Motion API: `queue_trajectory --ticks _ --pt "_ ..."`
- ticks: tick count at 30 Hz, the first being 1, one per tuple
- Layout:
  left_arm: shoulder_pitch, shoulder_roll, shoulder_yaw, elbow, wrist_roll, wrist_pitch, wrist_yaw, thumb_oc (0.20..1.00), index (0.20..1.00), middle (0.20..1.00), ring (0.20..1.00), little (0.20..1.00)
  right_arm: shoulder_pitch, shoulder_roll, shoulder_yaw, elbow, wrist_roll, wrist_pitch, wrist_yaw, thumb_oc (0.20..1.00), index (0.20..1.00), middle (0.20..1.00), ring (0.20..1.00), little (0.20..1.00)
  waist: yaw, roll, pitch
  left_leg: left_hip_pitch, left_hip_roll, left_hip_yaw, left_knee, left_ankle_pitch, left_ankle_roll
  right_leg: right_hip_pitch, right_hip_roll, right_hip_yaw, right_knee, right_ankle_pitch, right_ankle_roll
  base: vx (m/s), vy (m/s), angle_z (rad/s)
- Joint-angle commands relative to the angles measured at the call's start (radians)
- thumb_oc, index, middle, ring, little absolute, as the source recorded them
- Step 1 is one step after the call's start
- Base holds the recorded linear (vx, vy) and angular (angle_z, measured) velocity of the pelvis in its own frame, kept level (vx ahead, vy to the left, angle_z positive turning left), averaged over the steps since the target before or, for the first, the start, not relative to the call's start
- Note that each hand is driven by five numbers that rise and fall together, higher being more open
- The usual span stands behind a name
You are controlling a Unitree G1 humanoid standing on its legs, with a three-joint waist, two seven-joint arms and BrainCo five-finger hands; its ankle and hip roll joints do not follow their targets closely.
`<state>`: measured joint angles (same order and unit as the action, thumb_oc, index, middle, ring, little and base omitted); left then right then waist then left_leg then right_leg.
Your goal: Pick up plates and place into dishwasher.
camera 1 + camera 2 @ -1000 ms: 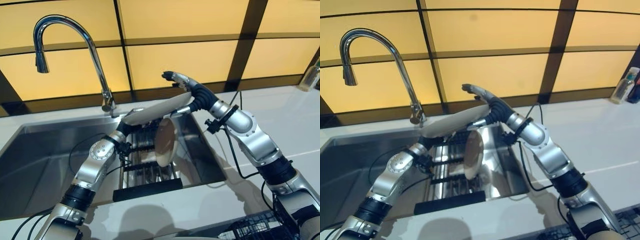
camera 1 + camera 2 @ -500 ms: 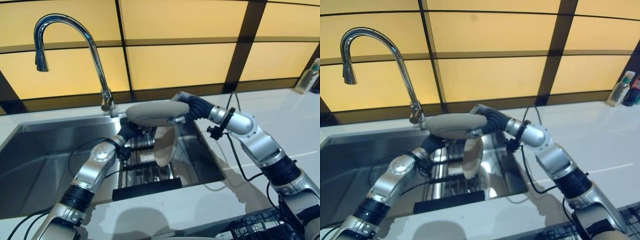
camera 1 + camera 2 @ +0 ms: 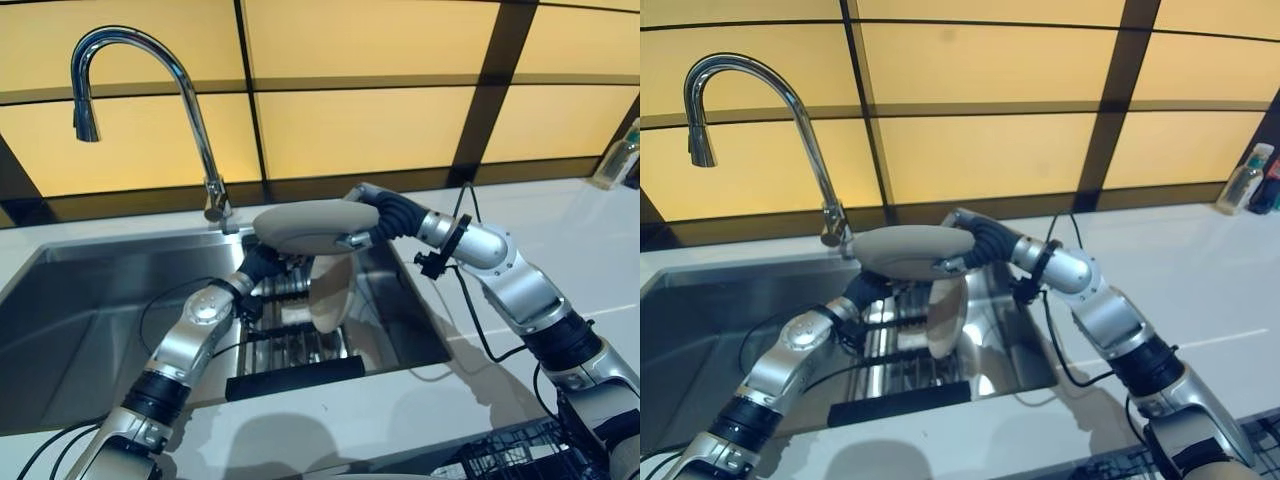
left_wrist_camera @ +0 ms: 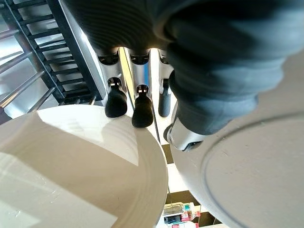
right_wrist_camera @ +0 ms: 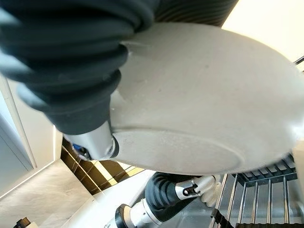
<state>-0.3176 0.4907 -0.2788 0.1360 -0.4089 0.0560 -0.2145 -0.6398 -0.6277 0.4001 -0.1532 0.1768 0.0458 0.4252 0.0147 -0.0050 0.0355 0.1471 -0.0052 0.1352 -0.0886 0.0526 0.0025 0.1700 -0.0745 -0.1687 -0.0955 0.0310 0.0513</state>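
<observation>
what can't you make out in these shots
- Left hand: in the eye views the raised plate covers its fingers; whether they grip the upright plate in the rack stays unclear.
- Right hand: fingers hidden behind the raised plate in both eye views and its wrist view.
- Bottle: cut by the edge, too small to identify.
- Rack: lower slots hidden by both plates.

Your right arm reached in from the lower right and bent at the elbow, its right hand closed with the thumb (seen in its wrist view) pinching the plate. Your left arm stretched up from the lower left; your left hand had its fingers curled.
</observation>
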Motion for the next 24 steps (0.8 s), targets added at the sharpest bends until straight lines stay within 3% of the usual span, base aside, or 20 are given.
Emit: queue_trajectory --ticks 1,12,18,24 --pt "-0.122 -0.075 -0.012 -0.033 -0.087 -0.057 0.025 1.000 1.000 1.000 1.000 1.000 -0.029 0.046 0.009 0.014 -0.023 -0.019 -0.053 0.200 0.200 0.200 0.200 0.200 0.021 -0.017 -0.038 0.012 -0.012 0.004 0.025 -0.137 -0.010 -0.033 -0.002 -0.019 0.008 -0.047 0.045 0.00 0.000 0.00" --pt "-0.077 -0.115 0.034 -0.016 -0.140 -0.064 0.065 1.000 1.000 1.000 1.000 1.000 -0.019 0.008 -0.117 0.021 -0.097 -0.040 -0.288 0.200 0.200 0.200 0.200 0.200 0.000 -0.018 -0.032 0.017 -0.006 0.028 0.037 -0.151 -0.010 -0.039 0.002 -0.002 0.010 -0.043 0.045 -0.02 0.003 -0.05" --pt "-0.062 -0.101 0.047 -0.005 -0.165 -0.065 0.055 1.000 1.000 1.000 1.000 1.000 -0.038 -0.051 -0.209 0.042 -0.119 -0.062 -0.472 0.200 0.200 0.200 0.200 0.200 -0.020 -0.019 -0.036 0.020 -0.004 0.048 0.045 -0.164 -0.006 -0.046 0.006 0.019 0.011 -0.040 0.047 -0.02 0.005 -0.06" --pt "-0.040 -0.062 0.090 -0.008 -0.184 -0.050 0.032 1.000 1.000 1.000 1.000 1.000 0.025 -0.137 -0.327 0.036 -0.135 -0.077 -0.581 0.200 0.200 0.200 0.200 0.200 -0.054 -0.017 -0.041 0.021 -0.003 0.073 0.046 -0.173 -0.001 -0.062 0.010 0.054 0.011 -0.034 0.052 -0.03 -0.023 -0.13"
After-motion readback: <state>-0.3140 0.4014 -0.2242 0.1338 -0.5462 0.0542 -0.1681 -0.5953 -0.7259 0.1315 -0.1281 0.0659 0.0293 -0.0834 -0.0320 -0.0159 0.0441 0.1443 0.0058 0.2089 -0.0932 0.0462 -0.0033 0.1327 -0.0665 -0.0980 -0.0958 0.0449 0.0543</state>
